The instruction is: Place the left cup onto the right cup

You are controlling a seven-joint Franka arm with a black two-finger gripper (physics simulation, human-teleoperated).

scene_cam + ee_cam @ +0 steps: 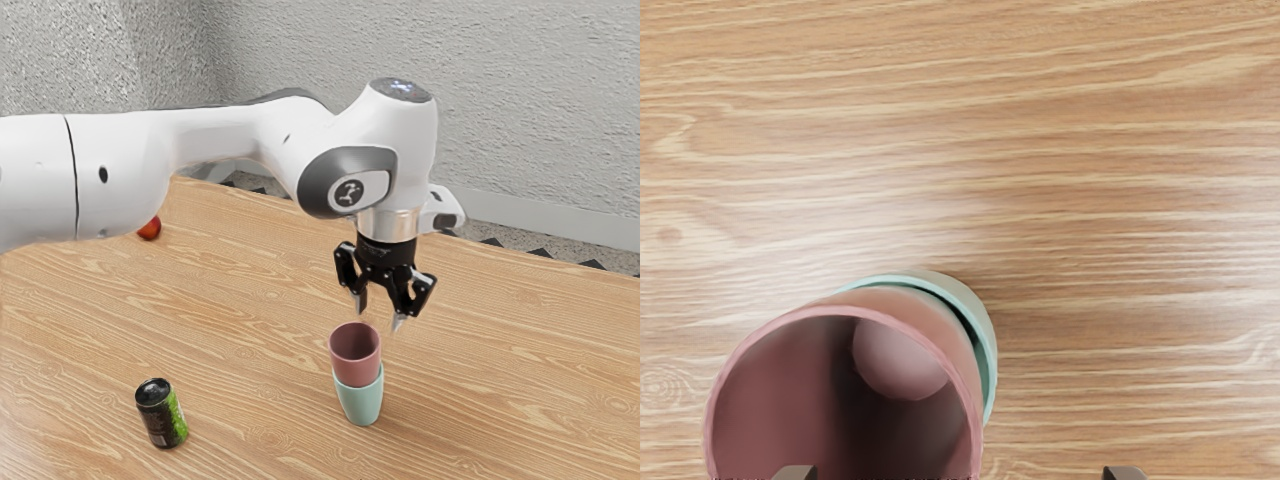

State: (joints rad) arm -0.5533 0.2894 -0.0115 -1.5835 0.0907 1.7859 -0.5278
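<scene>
The wooden worktop (520, 380) carries everything. The white arm (200, 160) reaches over it, and its pincer (379, 315) hangs spread just above the pink cup (354, 352), holding nothing. The pink cup sits nested in the green cup (360, 398), which stands upright on the worktop. A dark can (162, 412) stands well apart toward the exterior view's left. A small red thing (149, 229) lies partly behind the arm.

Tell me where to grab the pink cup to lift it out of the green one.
Take its exposed upper wall near the rim, coming straight down from above. The pink cup stands upright with its lower part sunk in the green cup, so only the top band is free.
</scene>
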